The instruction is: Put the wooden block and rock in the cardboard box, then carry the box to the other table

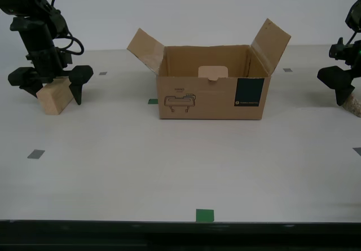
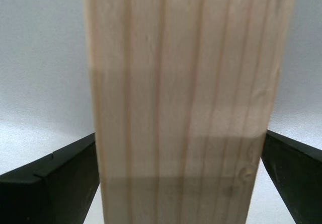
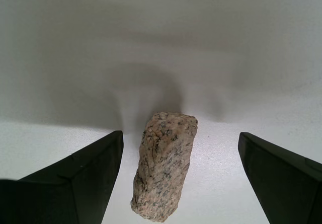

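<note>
Spreading across the whole exterior view, the smooth pale table (image 1: 169, 172) with grey and green squares carries everything; no cloth-draped other table is seen. At its middle the cardboard box (image 1: 211, 90) stands upright with flaps folded outward, which leaves the mouth clear for loading from above. Nothing is seen inside yet, so both pick-ups are judged still to be done.

Toward the exterior view's left, the wooden block (image 1: 55, 97) lies flat on the table, well apart from the box. It is straddled by the second gripper (image 1: 52, 84); in the second wrist view the block (image 2: 183, 103) fills the gap, with a finger (image 2: 55, 186) close at each side. Whether it is actually squeezed cannot be told.

At the exterior view's right edge, the rock (image 1: 354, 103) rests on the table under the first gripper (image 1: 340, 84). In the first wrist view the rock (image 3: 163, 171) lies between widely spread jaws, untouched, set lengthwise so it can be pinched across its narrow width.
</note>
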### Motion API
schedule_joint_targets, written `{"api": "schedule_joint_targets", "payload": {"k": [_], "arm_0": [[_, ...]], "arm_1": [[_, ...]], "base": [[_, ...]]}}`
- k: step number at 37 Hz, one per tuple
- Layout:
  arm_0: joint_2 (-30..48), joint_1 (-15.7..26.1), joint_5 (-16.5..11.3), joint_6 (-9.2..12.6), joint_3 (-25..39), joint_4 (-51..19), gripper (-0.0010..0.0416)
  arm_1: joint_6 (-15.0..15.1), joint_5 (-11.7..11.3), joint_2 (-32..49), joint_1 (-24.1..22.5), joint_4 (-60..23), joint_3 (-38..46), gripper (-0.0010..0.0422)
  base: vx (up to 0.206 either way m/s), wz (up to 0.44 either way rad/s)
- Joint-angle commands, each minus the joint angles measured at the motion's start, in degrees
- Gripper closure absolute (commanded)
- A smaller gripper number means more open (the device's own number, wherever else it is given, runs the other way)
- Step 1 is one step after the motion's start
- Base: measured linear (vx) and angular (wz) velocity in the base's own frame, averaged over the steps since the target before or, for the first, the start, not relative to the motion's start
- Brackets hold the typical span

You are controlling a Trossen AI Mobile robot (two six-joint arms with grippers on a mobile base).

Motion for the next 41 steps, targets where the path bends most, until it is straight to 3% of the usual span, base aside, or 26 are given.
{"api": "schedule_joint_targets", "payload": {"k": [1,16,23,41], "arm_0": [[0.0,0.0,0.2,-0.2,-0.4,0.4,0.0093],[0.0,0.0,0.2,-0.4,-3.9,3.9,0.0102],[0.0,0.0,0.2,-0.4,-3.8,4.1,0.0114],[0.0,0.1,0.2,-0.3,-3.8,4.1,0.0111]], "arm_1": [[0.1,0.0,0.0,0.0,0.0,0.0,0.0014],[0.2,0.0,0.0,0.0,0.0,0.0,0.0014],[2.8,0.0,0.0,-0.1,0.0,0.0,0.0014],[2.3,0.0,0.0,-0.1,-0.1,0.0,0.0017]], "base": [[0.000,0.000],[0.000,0.000],[0.000,0.000],[0.000,0.000]]}}
